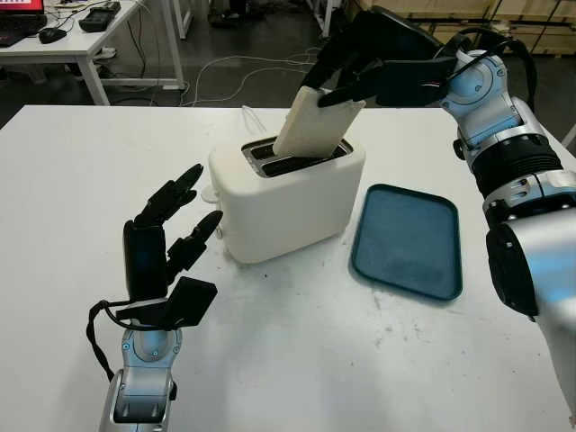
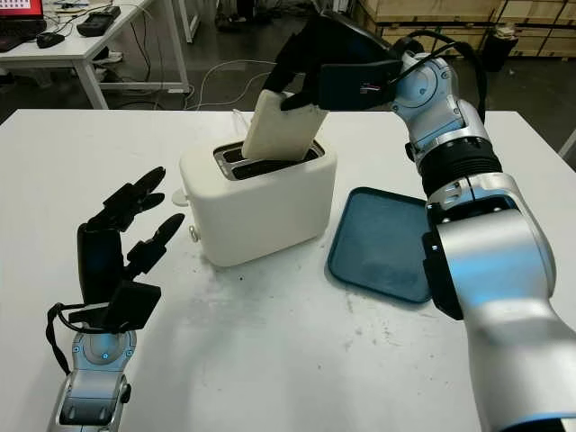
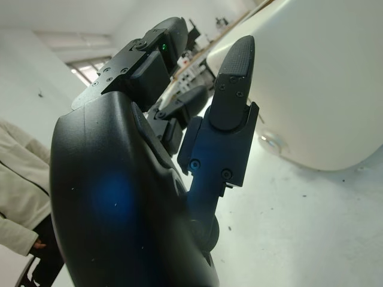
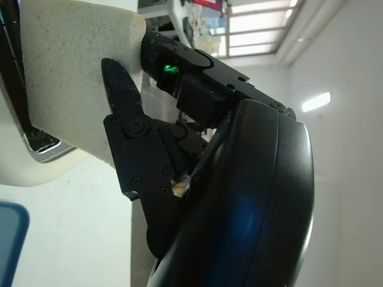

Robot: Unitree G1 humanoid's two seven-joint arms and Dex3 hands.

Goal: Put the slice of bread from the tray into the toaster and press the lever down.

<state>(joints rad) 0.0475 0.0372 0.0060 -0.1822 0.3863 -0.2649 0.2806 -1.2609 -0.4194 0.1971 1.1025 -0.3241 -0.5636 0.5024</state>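
1. The slice of bread [image 1: 310, 123] is a pale, porous slab with rounded corners, tilted, its lower edge inside 1 of the toaster's slots and its upper part standing out above it.
2. The right robot hand [image 1: 346, 79], black with hard, jointed fingers, is clamped on the upper part of the slice; in the right wrist view a textured fingertip [image 4: 119, 89] presses flat against the spongy face of the bread.
3. The toaster [image 1: 288, 193] is a smooth, cream-white box with rounded edges and 2 dark slots framed in metal on top; it stands near the middle of the surface [image 1: 360, 360].
4. The tray [image 1: 409, 238], at 3 o'clock from the toaster and just beside it, is a dark teal rounded rectangle with a low raised rim and nothing on it.
5. The left robot hand [image 1: 171, 229], at 9 o'clock from the toaster and near its side, is open and holds nothing, its fingers pointing toward the toaster.
6. The surface is flat, white and matte, with small dark scuffs around the toaster's base.
7. At 11 o'clock, across the floor, stands another white desk [image 1: 72, 45] carrying dark devices, with cables [image 1: 216, 76] trailing on the floor.
8. The left wrist view catches a person's light sleeve [image 3: 18, 191].
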